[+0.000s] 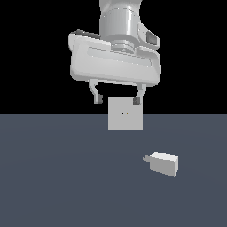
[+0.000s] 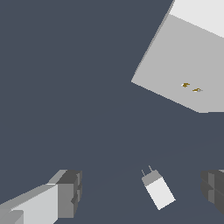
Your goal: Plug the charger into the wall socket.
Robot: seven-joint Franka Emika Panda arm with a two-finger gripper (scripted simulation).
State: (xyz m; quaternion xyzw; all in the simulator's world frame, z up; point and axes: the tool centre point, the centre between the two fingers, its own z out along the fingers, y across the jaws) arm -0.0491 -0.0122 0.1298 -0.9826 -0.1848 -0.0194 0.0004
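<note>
Charger (image 1: 165, 163) lies flat on the dark grey floor (image 1: 53, 186), nothing touching it. It's a small white block w/ short grey prongs at one end; in the exterior view those prongs face that view's left, not straight at the plate. In the wrist view the charger (image 2: 159, 190) shows between the two fingers, well below them, prongs angled roughly toward the socket.

Wall socket (image 1: 125, 114) stands upright further back, a flat white square plate w/ two tiny dark holes at centre, nothing in them. Wrist view shows the same plate (image 2: 183, 70) w/ the holes clearly open. Charger and socket are apart, w/ bare floor between.

Gripper (image 1: 117, 98) hangs high above the floor, roughly over the socket's top edge in the exterior view, well up from the charger. Claw is spread wide and holds nothing; dark pads (image 2: 70, 192) frame the wrist view on both sides w/ a big gap between.

Progress, as I judge it: basically nothing done yet. Charger not grasped, not lifted, not lined up. Left to do: descend over the block, close on its sides, lift, turn so the prongs face the holes, then push in. Prong-to-hole alignment looks like the fiddly part, as the holes are tiny.
</note>
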